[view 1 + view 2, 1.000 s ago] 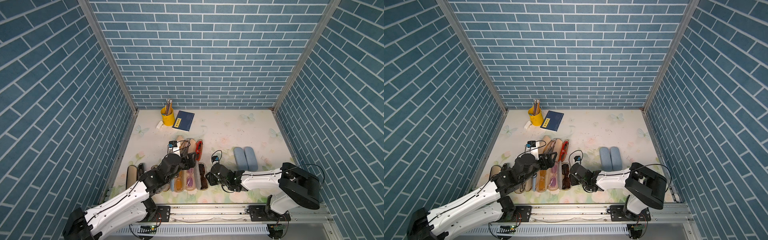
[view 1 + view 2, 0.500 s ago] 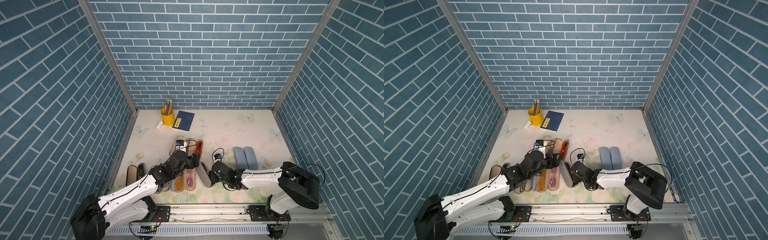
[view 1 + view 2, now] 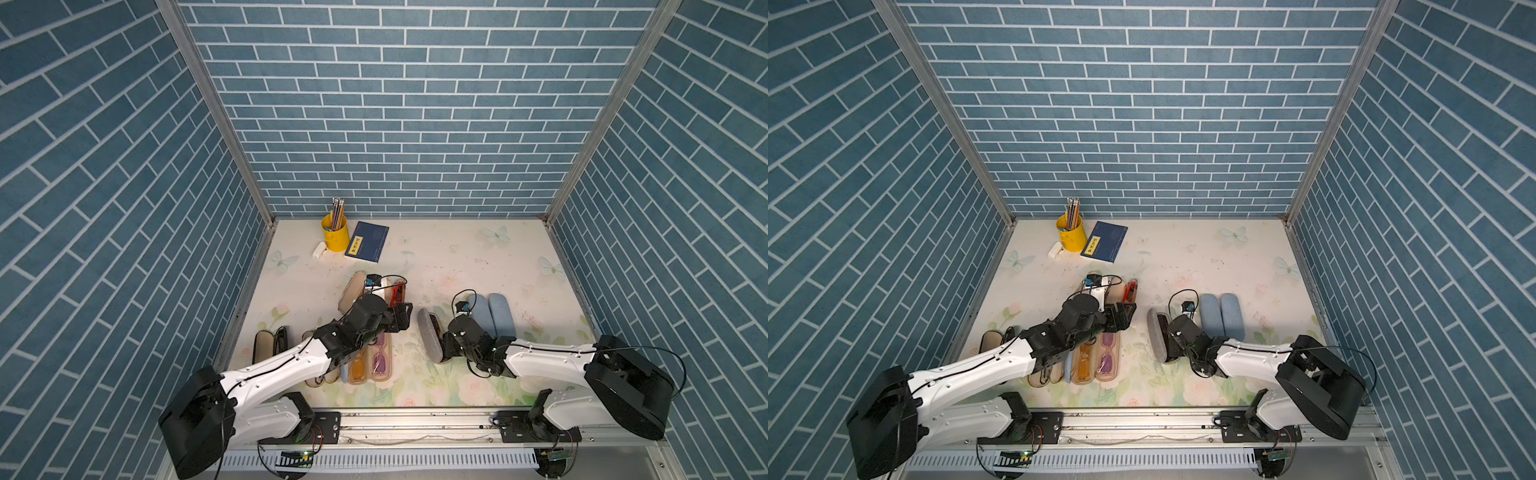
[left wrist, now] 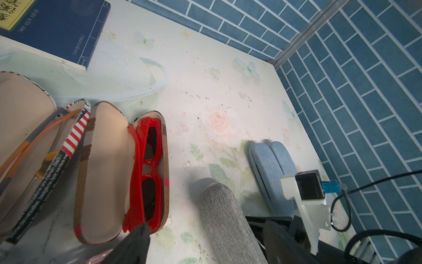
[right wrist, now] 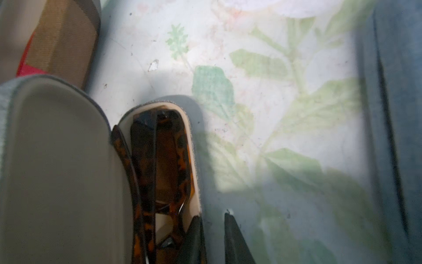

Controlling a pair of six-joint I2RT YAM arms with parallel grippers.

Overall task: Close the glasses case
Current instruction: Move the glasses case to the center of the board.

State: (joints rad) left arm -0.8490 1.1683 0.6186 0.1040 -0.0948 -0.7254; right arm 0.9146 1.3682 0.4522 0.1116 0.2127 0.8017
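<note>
The grey fabric glasses case [image 3: 428,338] [image 3: 1156,338] lies at the table's front middle, half open, its lid raised over the base. In the right wrist view tortoiseshell glasses [image 5: 159,164] lie in the base beside the cream lid lining [image 5: 57,171]. My right gripper [image 5: 213,238] [image 3: 446,347] is shut on the base's side wall, one finger inside and one outside. My left gripper [image 4: 209,244] [image 3: 401,318] is open, empty and held well above the table, left of the lid and not touching it.
To the left lie an open plaid case with red sunglasses [image 4: 146,169], a flag-print case [image 4: 75,132] and clear cases with tinted glasses [image 3: 380,357]. A closed blue case [image 3: 494,316] lies right of the grey case. A yellow pencil cup [image 3: 333,235] and a blue book [image 3: 368,247] are at the back.
The grey case has shifted right, away from the row, and its lid has swung up from lying flat. My left gripper has moved right but is still short of the lid. The right fingers have narrowed onto the wall.
</note>
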